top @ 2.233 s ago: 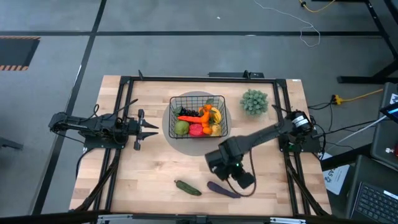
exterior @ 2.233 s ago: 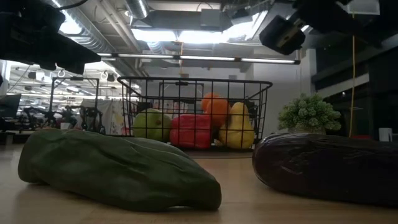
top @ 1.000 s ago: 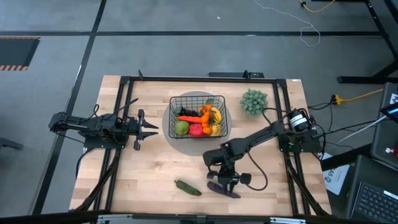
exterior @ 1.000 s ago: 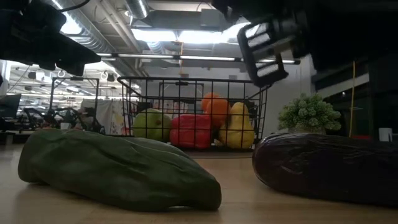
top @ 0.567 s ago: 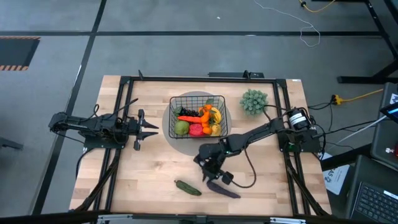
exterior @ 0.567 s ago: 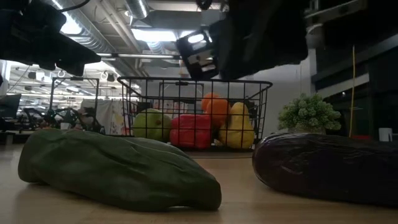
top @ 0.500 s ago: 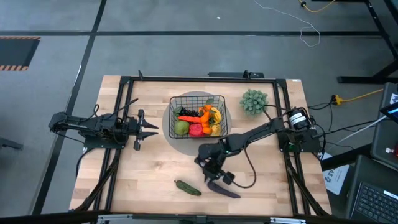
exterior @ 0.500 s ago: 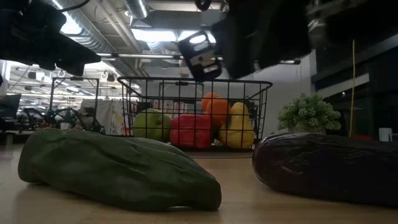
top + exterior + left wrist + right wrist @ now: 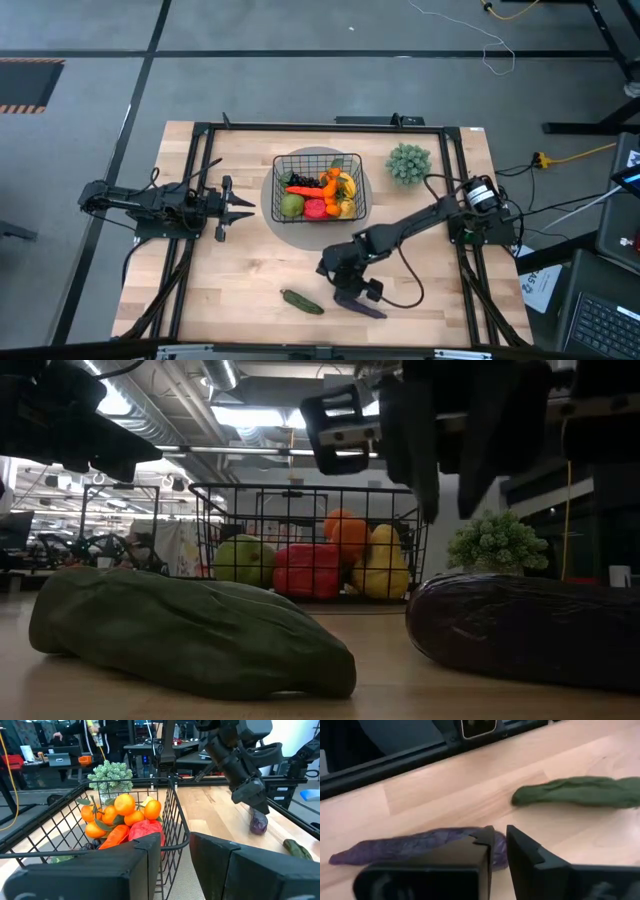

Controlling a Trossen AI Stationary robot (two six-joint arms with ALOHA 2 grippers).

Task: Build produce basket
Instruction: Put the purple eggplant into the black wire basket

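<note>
1. We log the right gripper [image 9: 345, 291] over the near table, fingers a narrow gap apart, hanging just above the purple eggplant [image 9: 359, 306] and holding nothing.
2. We note the green cucumber [image 9: 301, 301] lying left of the eggplant.
3. Farther off, we record the basket [image 9: 318, 187] at table centre, holding produce.
4. We place the left gripper [image 9: 243, 208] left of the basket, fingers apart, empty.

The right arm is stretched from the worktop's right edge toward the front middle, its gripper [image 9: 350, 288] pointed downward, with the fingers [image 9: 527, 851] drawn to a narrow gap. The left arm is held level along the left edge, its gripper [image 9: 243, 208] aimed at the centre, fingers [image 9: 230, 855] parted.
</note>
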